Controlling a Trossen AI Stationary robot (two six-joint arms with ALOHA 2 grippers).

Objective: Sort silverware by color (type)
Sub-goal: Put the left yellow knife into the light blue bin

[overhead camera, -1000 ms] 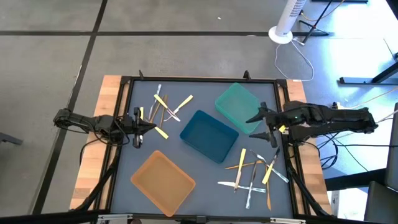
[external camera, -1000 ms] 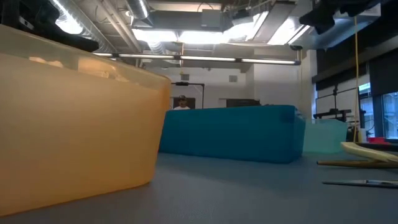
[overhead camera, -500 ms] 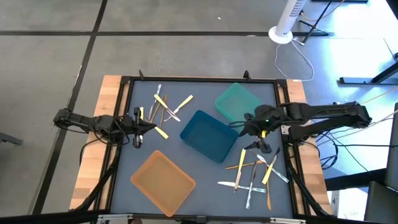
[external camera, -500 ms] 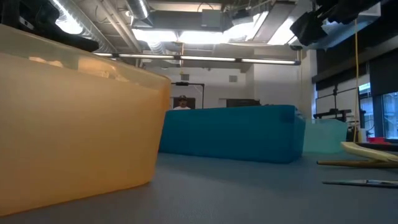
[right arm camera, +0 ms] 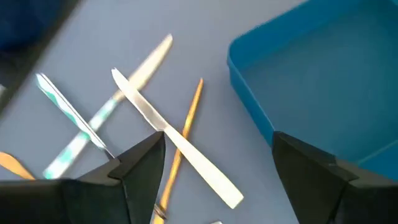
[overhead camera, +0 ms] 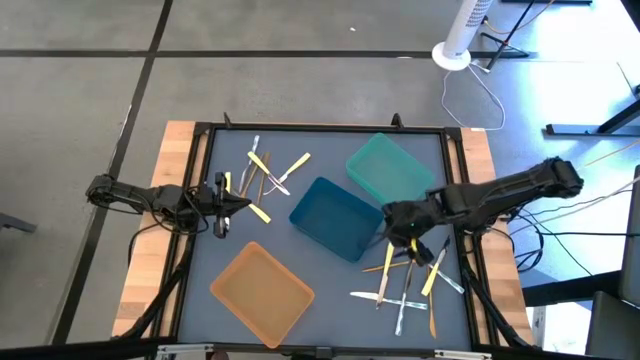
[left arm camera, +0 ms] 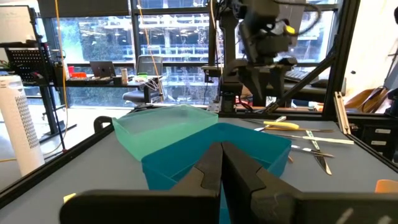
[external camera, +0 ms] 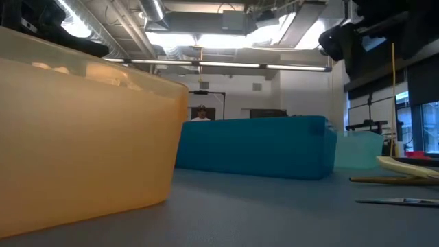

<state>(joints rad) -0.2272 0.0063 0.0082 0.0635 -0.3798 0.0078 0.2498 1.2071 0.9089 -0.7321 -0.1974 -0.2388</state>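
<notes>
My right hand (overhead camera: 408,228) hangs with its fingers (right arm camera: 140,163) spread wide and empty, poised over the near-right corner of the blue tray (overhead camera: 336,217) and the top of a scattered cluster of silverware (overhead camera: 408,278). Through the right wrist camera I see a white knife (right arm camera: 174,145) lying across an orange utensil (right arm camera: 184,132), with a pale yellow piece (right arm camera: 148,64) and a clear utensil (right arm camera: 69,114) crossed just beyond them, all flat on the grey counter (overhead camera: 330,295) beside the blue tray's wall.

That cluster sits at about four o'clock on the counter as seen from above: yellow, orange and white pieces lying criss-crossed, touching one another. A second cluster of silverware (overhead camera: 268,172) lies at about ten o'clock, again yellow, orange and white pieces overlapping.

My left hand (overhead camera: 232,204) waits at nine o'clock, well above the counter's edge, fingers (left arm camera: 211,171) clenched together on nothing, with a yellow piece (overhead camera: 260,213) just beside its tip.

The blue tray sits near the centre. The teal tray (overhead camera: 388,172) stands just off its far-right side at about one o'clock. The orange tray (overhead camera: 262,290) stands apart at seven o'clock, and fills the low view's near side.

A white fan (overhead camera: 462,32) stands on the floor beyond the counter.
</notes>
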